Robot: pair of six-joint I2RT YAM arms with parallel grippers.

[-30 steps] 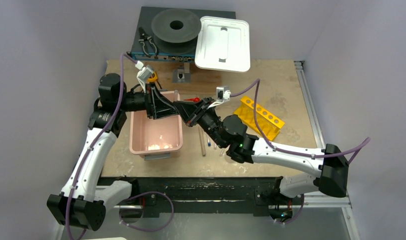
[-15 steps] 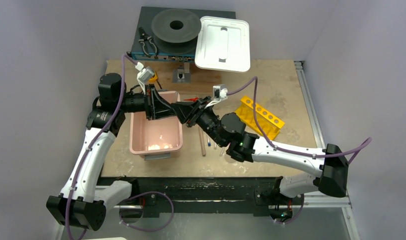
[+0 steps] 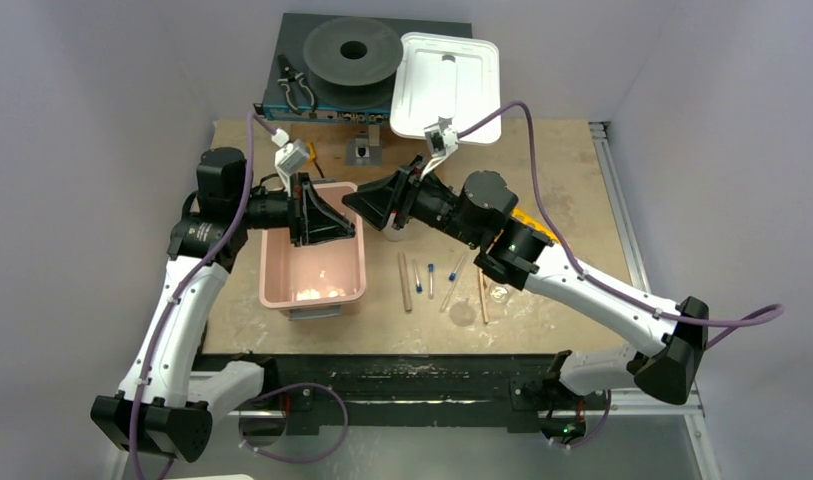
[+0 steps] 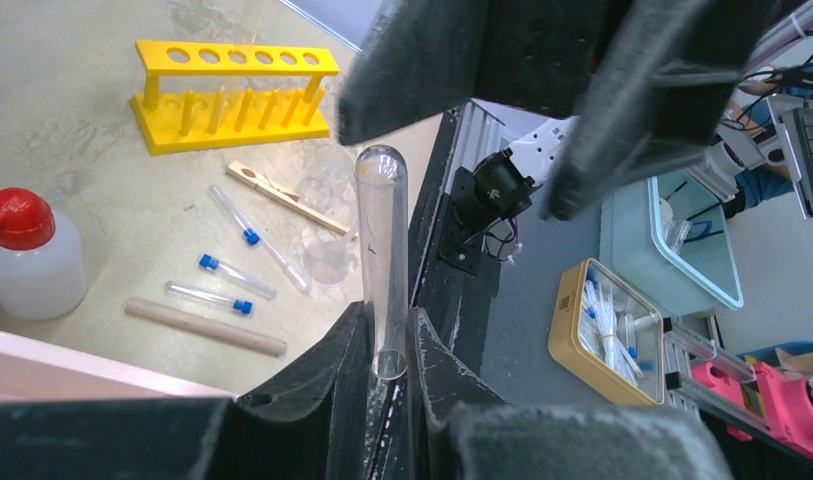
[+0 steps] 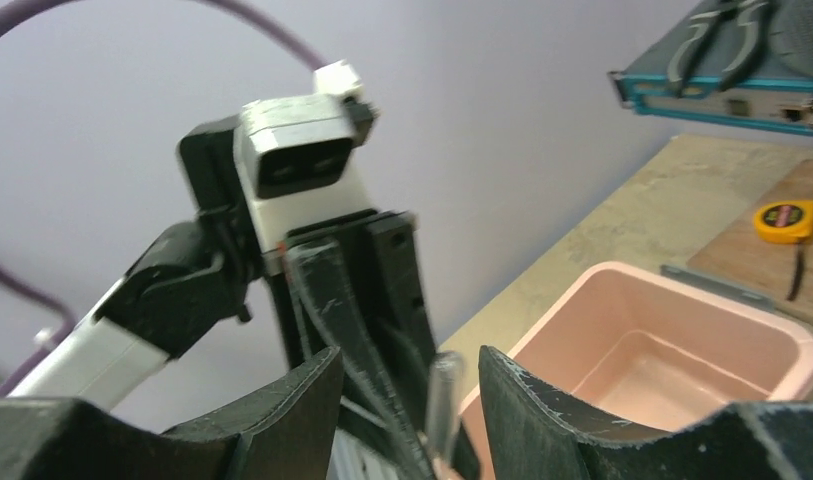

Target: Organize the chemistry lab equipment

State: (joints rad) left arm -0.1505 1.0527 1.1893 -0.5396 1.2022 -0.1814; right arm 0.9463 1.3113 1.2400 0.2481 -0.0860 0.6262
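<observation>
My left gripper (image 4: 389, 318) is shut on the open end of a clear tube (image 4: 381, 230), held out over the pink bin (image 3: 312, 265). My right gripper (image 5: 410, 368) faces it, open, with its fingers either side of the tube's round tip (image 5: 442, 395) and apart from it. On the table lie three blue-capped tubes (image 3: 431, 280), a wooden stick (image 3: 404, 282), a clear round dish (image 3: 462, 313) and a tiny glass (image 3: 499, 293). The white squeeze bottle (image 4: 27, 265) and the yellow rack (image 4: 232, 95) show in the left wrist view.
A white tray (image 3: 447, 85), a black disc (image 3: 352, 50) and black pliers (image 3: 297, 88) sit at the back. A yellow tape measure (image 5: 787, 218) lies behind the bin. My right arm covers most of the rack from above.
My right gripper has opened off the tube and turned and risen a little, uncovering more of the tubes and sticks on the table. My left gripper has closed on the tube.
</observation>
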